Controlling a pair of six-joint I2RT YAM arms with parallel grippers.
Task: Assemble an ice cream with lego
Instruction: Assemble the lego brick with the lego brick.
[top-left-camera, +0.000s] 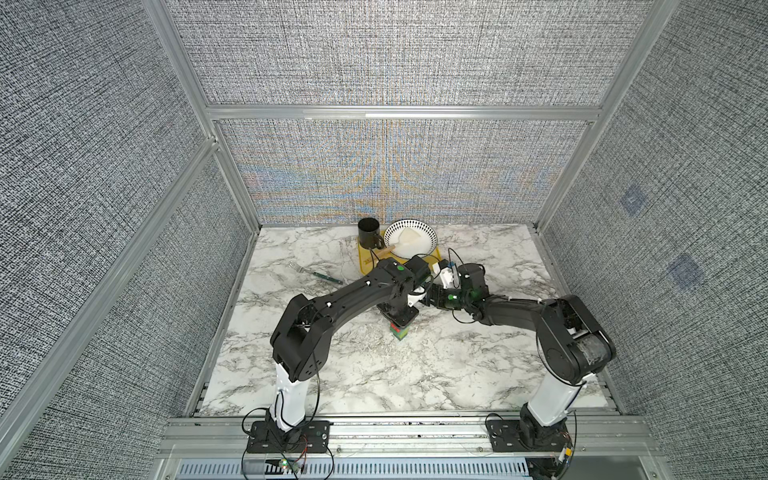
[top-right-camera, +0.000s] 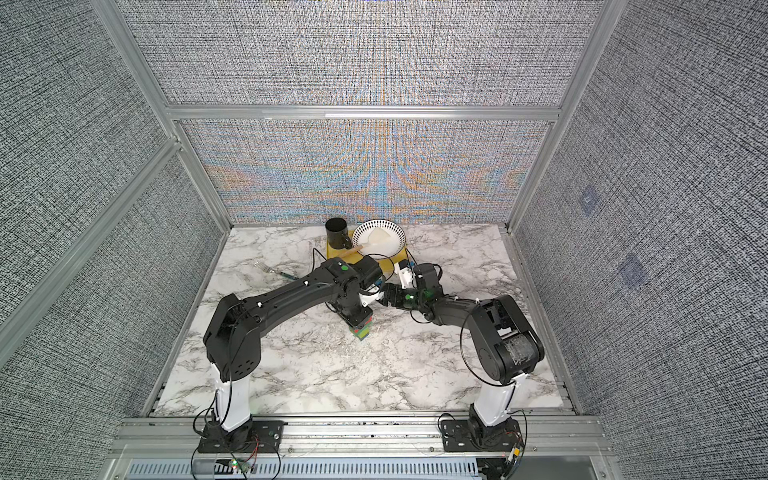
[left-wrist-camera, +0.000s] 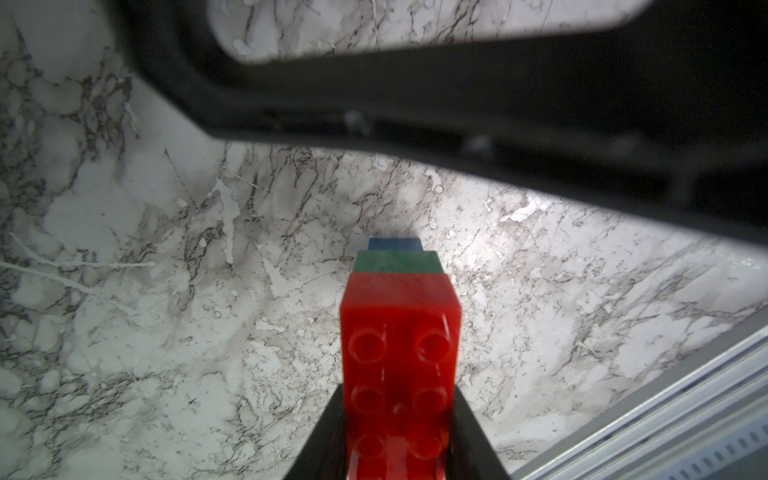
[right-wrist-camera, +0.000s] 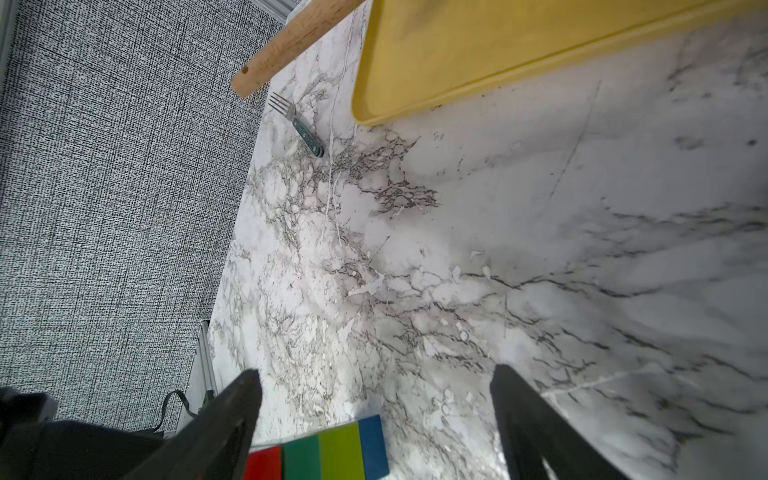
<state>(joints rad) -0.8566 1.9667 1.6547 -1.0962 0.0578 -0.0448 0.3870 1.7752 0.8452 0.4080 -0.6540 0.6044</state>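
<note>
the red-topped brick stack (top-left-camera: 399, 332) is held mid-frame by the left claw (left-wrist-camera: 399, 432); nothing is held by the open right claw (right-wrist-camera: 374, 374).

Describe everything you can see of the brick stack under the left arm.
The brick stack looks like glossy plastic in four layers: blue at the bottom, then lime green, dark green, and a longer red brick on top, its round studs bare. It stands upright near the middle of the marble table, with the blue end apparently resting on the surface. The left pincer clamps the red brick from both sides.
</note>
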